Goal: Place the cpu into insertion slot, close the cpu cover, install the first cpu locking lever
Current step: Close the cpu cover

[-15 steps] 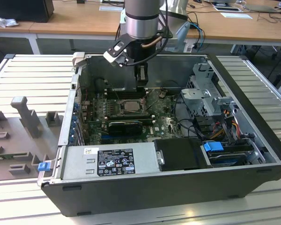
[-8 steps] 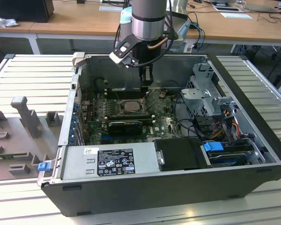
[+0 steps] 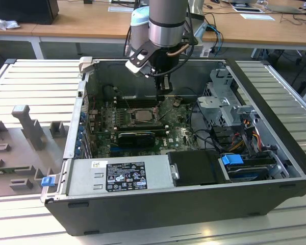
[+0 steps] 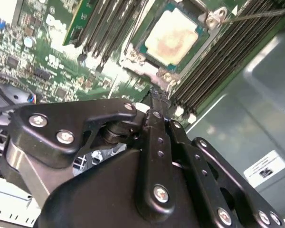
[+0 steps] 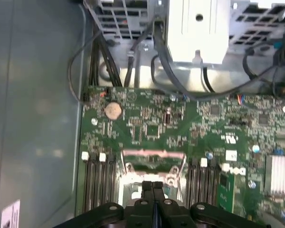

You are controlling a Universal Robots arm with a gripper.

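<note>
1. The cpu (image 4: 173, 40) is lying flat in the insertion slot (image 4: 143, 64), its pale face turned up and carrying a brownish smear.
2. It is looking light, thin and stiff, and I am judging it fragile on its underside. Any hold would be best taken on two opposite bare edges with little force, never across the face.
3. The cpu cover (image 5: 154, 153) is showing as a thin metal frame around the chip; whether it is lying fully down I cannot tell. As sheet metal it is likely to be springy and slick, so it would be better pushed at its free edge than pinched.
4. A wire lever (image 4: 256, 14) is running off from the socket's corner over the memory slots (image 4: 213, 61). It is looking narrow and springy, so a finger could easily slip off it.
5. The gripper (image 4: 156, 97) is hanging just beside the socket's edge, its fingers pressed together with nothing to be seen between them.
6. In the exterior view the arm (image 3: 166, 20) is reaching down into the open computer case (image 3: 194, 209), above the green motherboard (image 3: 181, 133).
</note>
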